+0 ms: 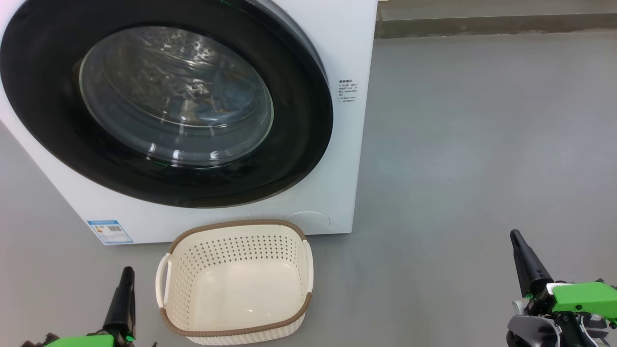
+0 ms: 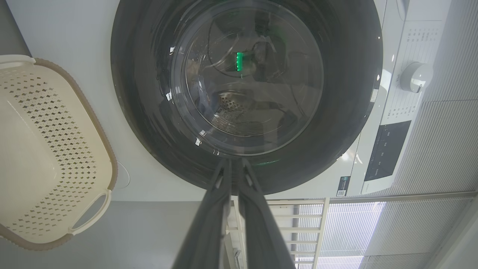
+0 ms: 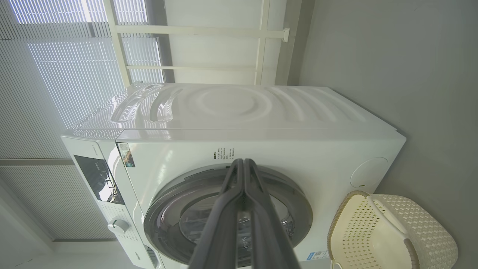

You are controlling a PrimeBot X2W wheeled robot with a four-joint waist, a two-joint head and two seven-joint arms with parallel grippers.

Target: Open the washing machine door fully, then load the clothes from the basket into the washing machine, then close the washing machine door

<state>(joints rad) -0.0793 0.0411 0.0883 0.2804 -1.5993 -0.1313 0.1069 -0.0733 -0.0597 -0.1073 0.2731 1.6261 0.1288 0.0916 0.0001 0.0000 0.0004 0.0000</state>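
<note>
**A:** What are the fingers like on the left gripper (image 1: 127, 275) and the right gripper (image 1: 516, 239)?

**B:** Long and matte black, broad at the base and tapering to a blunt, rounded tip. Up close the fingers (image 2: 209, 228) look dark grey and smooth.

**A:** And behind them?

**B:** Each has a bright green housing (image 1: 583, 293) with sharp, angular edges. On the right, a small white block (image 1: 554, 287) sits beside it, above black mechanical parts and a rounded pale grey casing (image 1: 528, 330).

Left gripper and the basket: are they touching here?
Apart. The head view shows a strip of bare grey floor between the shut left gripper and the basket at its white side handle.
</note>
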